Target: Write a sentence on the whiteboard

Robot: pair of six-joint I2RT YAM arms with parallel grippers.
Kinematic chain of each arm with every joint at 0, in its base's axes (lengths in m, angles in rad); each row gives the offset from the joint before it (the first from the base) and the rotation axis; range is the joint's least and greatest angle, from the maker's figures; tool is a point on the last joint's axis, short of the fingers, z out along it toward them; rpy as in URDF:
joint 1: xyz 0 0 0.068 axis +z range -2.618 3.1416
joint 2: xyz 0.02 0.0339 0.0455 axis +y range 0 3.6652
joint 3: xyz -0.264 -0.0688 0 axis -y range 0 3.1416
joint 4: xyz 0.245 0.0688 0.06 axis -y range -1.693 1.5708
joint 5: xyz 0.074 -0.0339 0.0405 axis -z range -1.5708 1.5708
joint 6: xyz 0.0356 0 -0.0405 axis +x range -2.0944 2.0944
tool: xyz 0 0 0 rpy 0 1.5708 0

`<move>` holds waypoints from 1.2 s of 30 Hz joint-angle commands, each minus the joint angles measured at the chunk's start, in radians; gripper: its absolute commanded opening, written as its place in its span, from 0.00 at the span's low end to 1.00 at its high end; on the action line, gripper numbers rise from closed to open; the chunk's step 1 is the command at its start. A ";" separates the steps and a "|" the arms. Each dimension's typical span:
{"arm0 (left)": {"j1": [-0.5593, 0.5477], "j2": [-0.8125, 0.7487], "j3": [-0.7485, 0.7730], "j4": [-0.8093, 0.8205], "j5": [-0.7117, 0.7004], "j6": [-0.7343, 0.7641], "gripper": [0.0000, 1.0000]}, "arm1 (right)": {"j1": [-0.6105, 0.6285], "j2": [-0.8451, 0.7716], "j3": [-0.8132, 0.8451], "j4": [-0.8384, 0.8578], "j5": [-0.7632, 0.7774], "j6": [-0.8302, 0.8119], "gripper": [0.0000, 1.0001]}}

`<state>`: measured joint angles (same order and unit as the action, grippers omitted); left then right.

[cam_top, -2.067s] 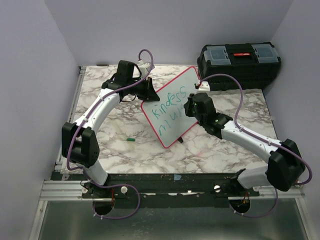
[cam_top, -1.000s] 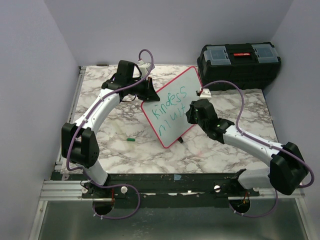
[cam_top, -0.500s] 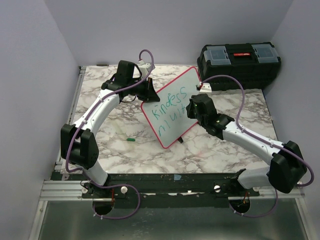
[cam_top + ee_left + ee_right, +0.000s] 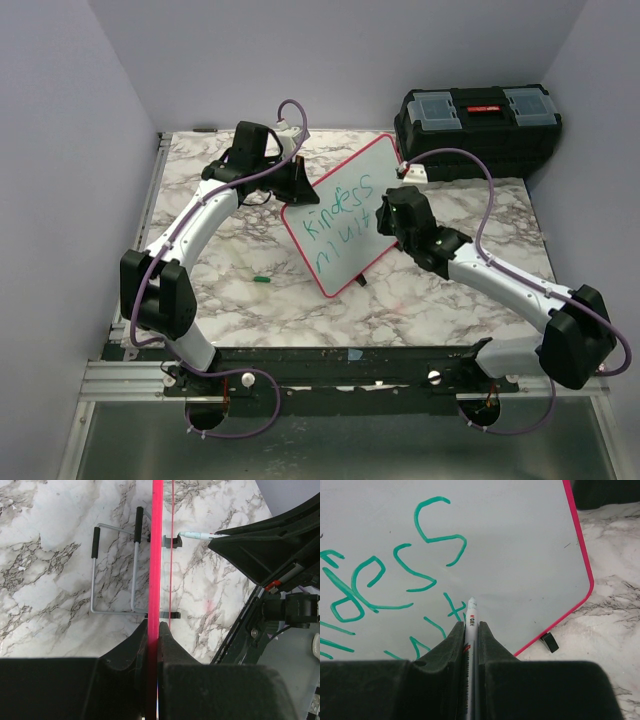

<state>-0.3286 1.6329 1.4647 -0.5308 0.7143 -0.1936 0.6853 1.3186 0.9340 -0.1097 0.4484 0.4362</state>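
Observation:
The whiteboard (image 4: 376,163), white with a red-pink rim, stands tilted on the marble table. My left gripper (image 4: 298,181) is shut on its left edge. In the left wrist view the rim (image 4: 157,555) runs straight up from between my jaws (image 4: 154,630). The sentence (image 4: 338,203) is green lettering in two lines. My right gripper (image 4: 386,214) is shut on a white marker (image 4: 471,617). The marker's tip is at the board (image 4: 520,540), just right of the last green strokes (image 4: 451,611). Whether the tip touches I cannot tell.
A black toolbox (image 4: 478,124) sits at the back right corner. A small green cap (image 4: 261,279) lies on the table left of the board. A wire stand (image 4: 115,570) props the board from behind, its clips (image 4: 549,642) at the lower rim.
My right gripper with the marker has shifted slightly to the right along the board's right part. The left arm and the whiteboard have stayed put.

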 commanded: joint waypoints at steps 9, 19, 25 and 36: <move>0.003 -0.042 -0.018 -0.004 -0.084 0.077 0.00 | -0.008 0.075 0.059 0.013 0.005 -0.011 0.01; 0.003 -0.042 -0.016 -0.006 -0.085 0.077 0.00 | -0.009 0.076 0.025 0.033 -0.038 0.008 0.01; 0.003 -0.041 -0.014 -0.006 -0.085 0.077 0.00 | -0.009 0.067 -0.007 0.033 -0.061 0.024 0.01; 0.003 -0.042 -0.015 -0.007 -0.085 0.076 0.00 | -0.009 0.039 -0.034 0.017 -0.080 0.038 0.01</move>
<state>-0.3286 1.6207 1.4567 -0.5407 0.7086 -0.1890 0.6781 1.3716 0.9218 -0.0921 0.4217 0.4507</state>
